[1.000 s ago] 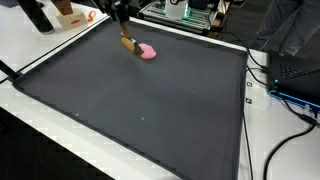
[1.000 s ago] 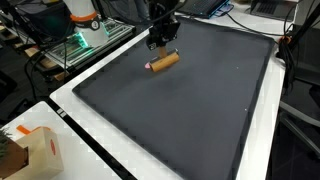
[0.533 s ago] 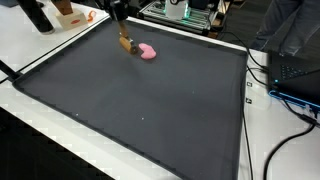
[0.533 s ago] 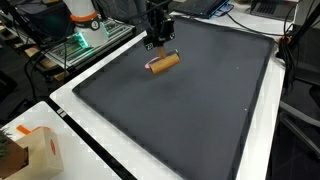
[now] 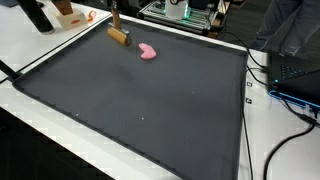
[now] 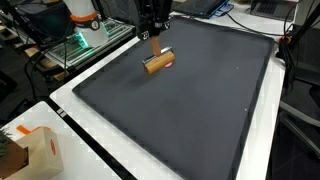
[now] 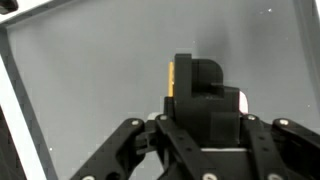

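At the edge of the mat beside the electronics rack: the brown cylinder point(image 5: 118, 35) is hanging crosswise under the gripper point(image 5: 114, 20), over the black surface and just inside its border, clear of the mat.
Stem: a thin orange stem point(image 6: 153, 45) is rising from the cylinder straight up into the gripper in an exterior view.
Fingers: they are pointing down and appear to be closing on that stem, gripping the cylinder by it; in the wrist view a dark block is covering the fingertips, and only a narrow yellow-orange strip point(image 7: 171, 78) is showing beside it.
Pink piece: a small pink piece point(image 5: 148, 52) is lying flat on the mat near the cylinder, on the side toward the laptop, apart from it.
Mat: the black mat point(image 5: 150, 115) is covering most of the worktop, and its border is running parallel to the table edges.
Table: the white table point(image 5: 30, 125) is showing as a pale band around the mat.
Electronics rack: the electronics rack point(image 6: 85, 42) is glowing green beyond the mat's edge closest to the cylinder.
Cardboard box: a cardboard box point(image 6: 30, 150) is sitting on a separate white table outside one corner of the mat.
Laptop: a laptop point(image 5: 300, 72) is sitting past the opposite side of the mat, with cables point(image 5: 285, 135) trailing across the white band next to it.
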Controlling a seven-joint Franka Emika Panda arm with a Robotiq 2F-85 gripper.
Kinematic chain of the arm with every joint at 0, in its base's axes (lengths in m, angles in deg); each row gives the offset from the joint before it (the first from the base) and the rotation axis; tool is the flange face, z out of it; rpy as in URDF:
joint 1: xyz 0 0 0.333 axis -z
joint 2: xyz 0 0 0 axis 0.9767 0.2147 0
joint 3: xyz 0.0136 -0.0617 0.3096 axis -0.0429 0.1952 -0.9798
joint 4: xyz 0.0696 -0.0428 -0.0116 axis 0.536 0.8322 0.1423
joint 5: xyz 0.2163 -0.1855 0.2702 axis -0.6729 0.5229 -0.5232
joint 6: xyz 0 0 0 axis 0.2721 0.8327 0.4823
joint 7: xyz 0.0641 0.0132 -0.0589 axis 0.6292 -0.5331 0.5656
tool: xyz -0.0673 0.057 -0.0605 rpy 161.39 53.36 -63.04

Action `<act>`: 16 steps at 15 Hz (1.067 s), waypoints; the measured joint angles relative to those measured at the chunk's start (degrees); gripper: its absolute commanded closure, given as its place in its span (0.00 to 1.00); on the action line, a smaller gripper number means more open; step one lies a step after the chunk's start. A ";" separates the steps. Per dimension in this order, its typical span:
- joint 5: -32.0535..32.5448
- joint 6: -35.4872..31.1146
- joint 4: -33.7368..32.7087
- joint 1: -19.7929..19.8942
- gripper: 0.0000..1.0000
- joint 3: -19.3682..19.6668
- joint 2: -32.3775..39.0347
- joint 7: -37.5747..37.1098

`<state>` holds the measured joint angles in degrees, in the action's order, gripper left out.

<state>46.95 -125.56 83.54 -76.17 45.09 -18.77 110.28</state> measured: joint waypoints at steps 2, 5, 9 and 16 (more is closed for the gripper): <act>3.12 0.01 1.88 -1.11 0.76 -0.73 -3.32 0.48; 4.41 0.70 4.35 -3.27 0.76 -1.87 -8.39 3.03; 4.43 2.97 6.41 -6.20 0.51 -2.99 -13.98 7.03; 4.43 3.67 7.65 -7.06 0.51 -3.35 -16.17 8.11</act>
<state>51.38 -121.90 91.18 -83.23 41.74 -34.93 118.39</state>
